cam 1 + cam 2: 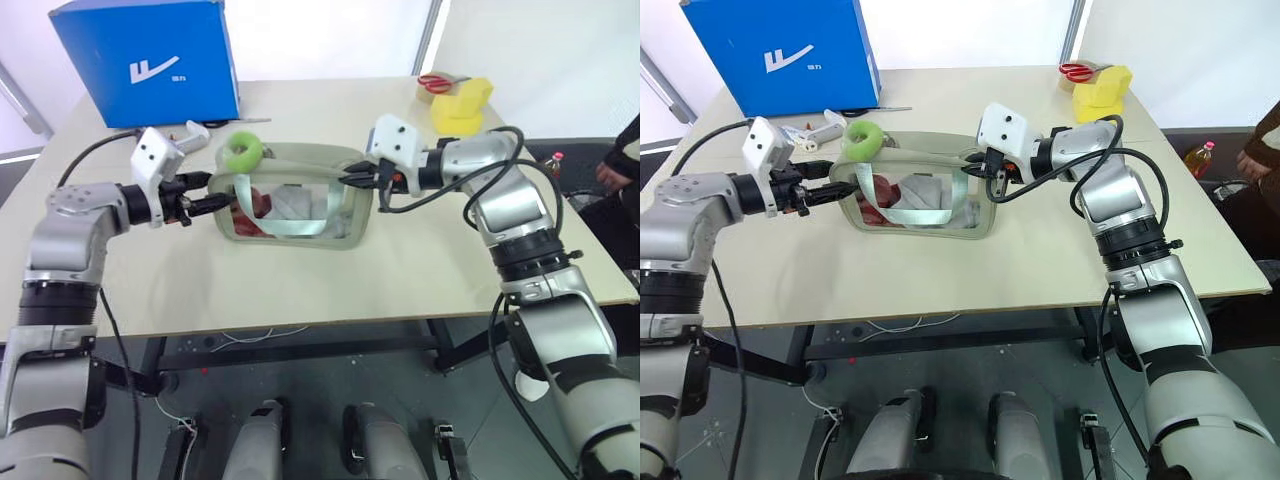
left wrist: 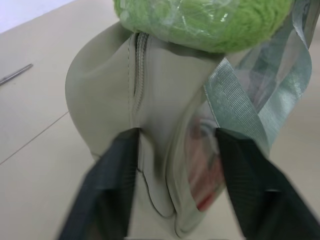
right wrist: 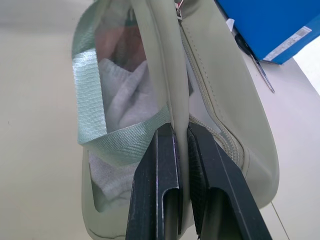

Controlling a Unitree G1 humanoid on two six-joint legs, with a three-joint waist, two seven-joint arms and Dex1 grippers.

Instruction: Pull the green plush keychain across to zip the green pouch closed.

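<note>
Resting on your table (image 1: 420, 270), the sage-green fabric pouch (image 1: 292, 196) holds white and red items behind its clear window, fuzzy lime keychain ring (image 1: 242, 151) atop. Your right gripper (image 3: 181, 175) pinches its rim; left gripper (image 2: 175, 165) straddles its end, jaws apart.

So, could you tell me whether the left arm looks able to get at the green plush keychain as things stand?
Probably yes. The green plush keychain sits exposed on the green pouch's top corner, just beside the left gripper, whose fingers straddle that pouch end. Nothing covers it; the right gripper pinches the opposite end.
</note>
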